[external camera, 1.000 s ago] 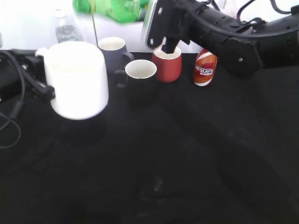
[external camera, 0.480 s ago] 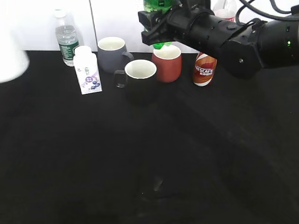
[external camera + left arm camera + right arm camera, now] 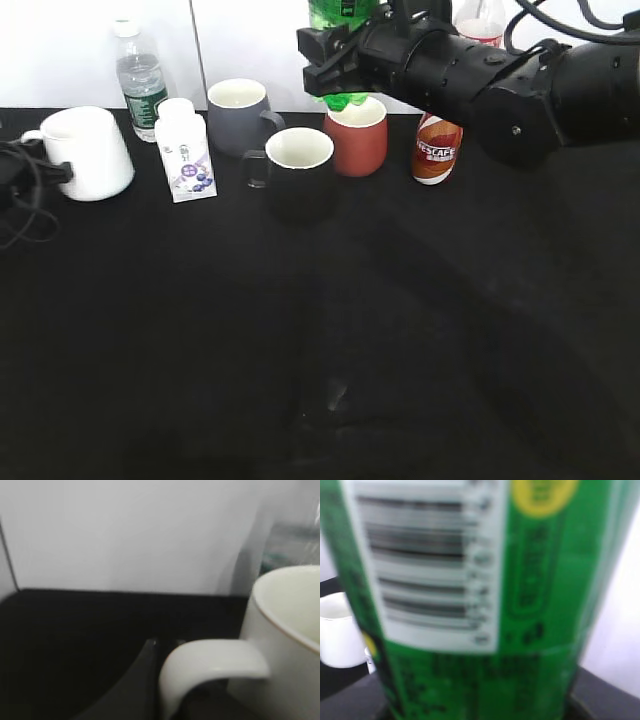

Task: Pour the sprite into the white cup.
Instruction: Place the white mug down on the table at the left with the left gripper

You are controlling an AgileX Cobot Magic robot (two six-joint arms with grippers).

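White cup (image 3: 88, 152) sits at table's left edge (image 3: 20, 300), sprite (image 3: 340, 20) raised rear-centre.

From my remote station I log: sprite (image 3: 470, 605) is translucent green plastic, glossy, with a smooth printed label. White cup (image 3: 88, 152) reads as glazed ceramic, smooth with a soft sheen. Table (image 3: 300, 330) covering looks matt black, cloth-like. Right gripper (image 3: 335, 62) housing is matt black plastic. Water bottle (image 3: 138, 80) is clear plastic.

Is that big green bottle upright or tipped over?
Upright: the sprite hangs base-down in the right gripper, above the red mug.
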